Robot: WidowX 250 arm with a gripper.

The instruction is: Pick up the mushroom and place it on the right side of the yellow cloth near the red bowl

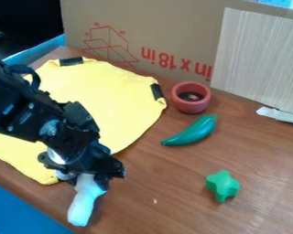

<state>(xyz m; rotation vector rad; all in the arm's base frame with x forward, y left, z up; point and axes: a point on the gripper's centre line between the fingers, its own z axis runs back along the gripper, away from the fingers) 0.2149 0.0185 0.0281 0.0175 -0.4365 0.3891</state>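
Note:
The black gripper (pixel 93 174) hangs at the lower left, beside the lower right edge of a yellow cloth (pixel 121 93). Held in it is a white elongated object (pixel 83 206), tilted, its rounded lower end pointing toward the front edge of the table; its upper part is hidden by the gripper. Right of the cloth lies a green chili pepper (pixel 195 132). A small reddish pot (pixel 190 107) with a dark inside stands behind the pepper. Farther forward on the right is a green star-shaped piece (pixel 222 185).
A cardboard panel (pixel 167 32) rises along the back, with a pale wood-grained board (pixel 259 59) on its right. A white strip (pixel 279 115) lies near that board. Black tape (pixel 157 91) holds the cloth's edge. The wooden table (pixel 173 183) has its front edge at the lower left.

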